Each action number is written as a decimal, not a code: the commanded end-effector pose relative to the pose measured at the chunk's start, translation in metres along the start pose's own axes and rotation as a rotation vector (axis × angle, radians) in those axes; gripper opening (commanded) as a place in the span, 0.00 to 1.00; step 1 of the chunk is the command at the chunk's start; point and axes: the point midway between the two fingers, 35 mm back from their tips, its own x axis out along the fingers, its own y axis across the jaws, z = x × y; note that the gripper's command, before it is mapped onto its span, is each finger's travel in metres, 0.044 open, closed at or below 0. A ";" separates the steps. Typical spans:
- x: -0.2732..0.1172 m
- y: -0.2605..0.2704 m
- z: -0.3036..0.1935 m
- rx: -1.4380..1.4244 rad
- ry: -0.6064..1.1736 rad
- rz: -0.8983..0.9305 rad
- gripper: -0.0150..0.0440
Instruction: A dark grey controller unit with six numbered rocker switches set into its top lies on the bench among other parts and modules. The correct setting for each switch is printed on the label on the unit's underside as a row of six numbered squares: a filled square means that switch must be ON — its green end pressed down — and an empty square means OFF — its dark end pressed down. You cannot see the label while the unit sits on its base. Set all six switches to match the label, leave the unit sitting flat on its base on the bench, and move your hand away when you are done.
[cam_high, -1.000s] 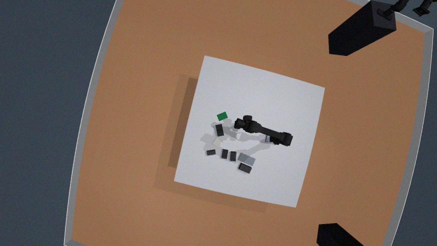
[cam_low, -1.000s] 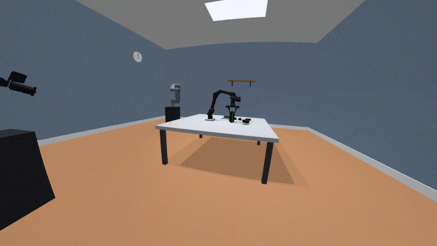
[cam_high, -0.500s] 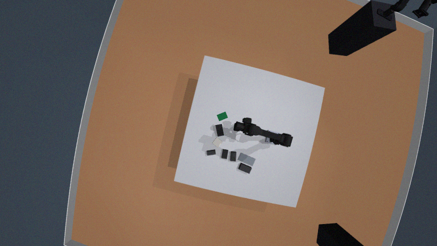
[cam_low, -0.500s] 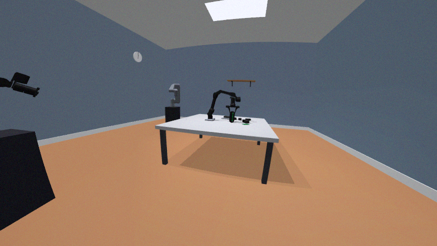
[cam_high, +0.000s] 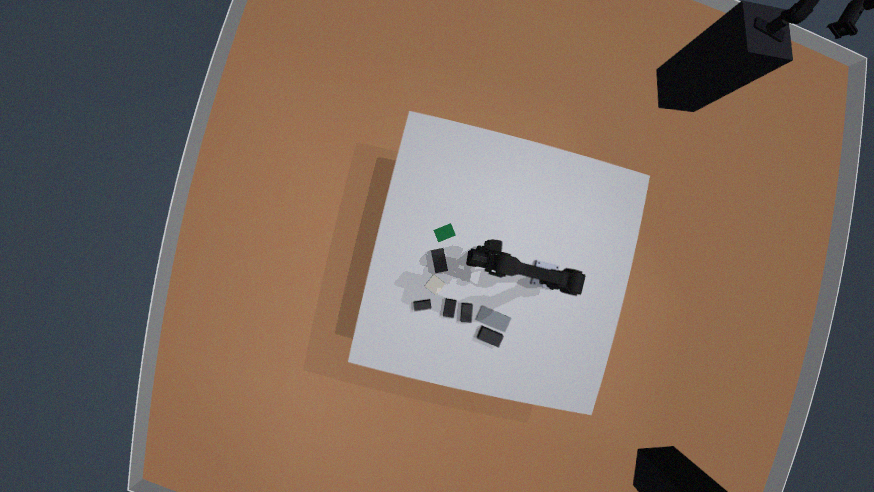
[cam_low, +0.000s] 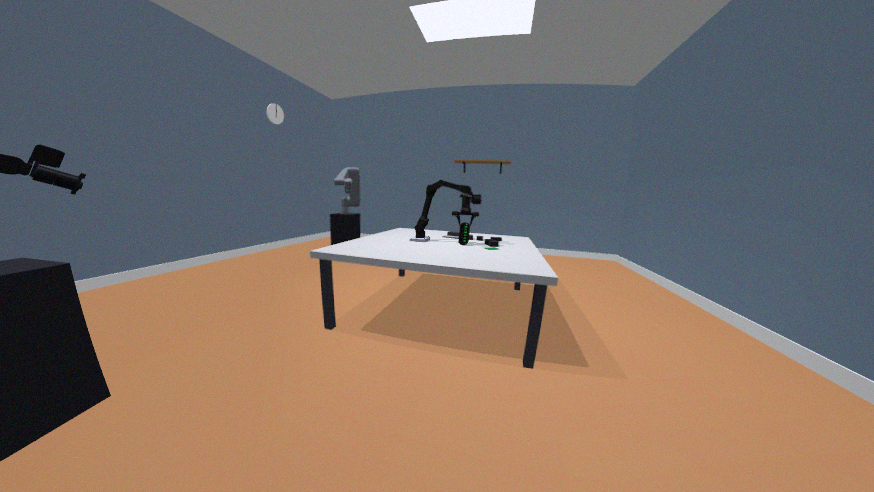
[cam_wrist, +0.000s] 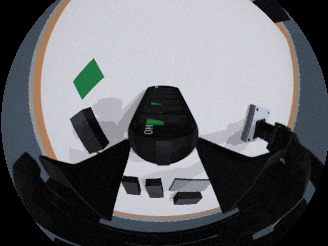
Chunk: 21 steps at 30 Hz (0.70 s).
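The hand (cam_high: 478, 256) (cam_low: 464, 224) (cam_wrist: 163, 142) is clamped on the controller unit (cam_low: 460, 233) (cam_wrist: 163, 110), tipped on end, well inside the edges of the table (cam_high: 519, 183) (cam_low: 391, 256) (cam_wrist: 225, 60), near a dark block (cam_high: 439, 260) (cam_low: 491, 242) (cam_wrist: 89, 131).

Robot arm (cam_high: 519, 267), black: reaching across white table (cam_high: 525, 183). Green card (cam_high: 444, 232): lying near dark block (cam_high: 439, 260). Grey plate (cam_high: 492, 318): lying among dark modules.

arm (cam_high: 516, 267) (cam_low: 430, 198) (cam_wrist: 278, 138): elbow raised | wrist (cam_high: 478, 256) (cam_low: 466, 203): pointing down | fingers (cam_low: 474, 219): wide apart, gripping
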 end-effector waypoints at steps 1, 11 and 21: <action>0.002 -0.001 -0.004 0.005 0.007 -0.006 0.83; 0.004 -0.001 -0.012 0.005 0.007 -0.006 0.83; 0.006 -0.001 -0.020 0.005 0.008 -0.006 0.83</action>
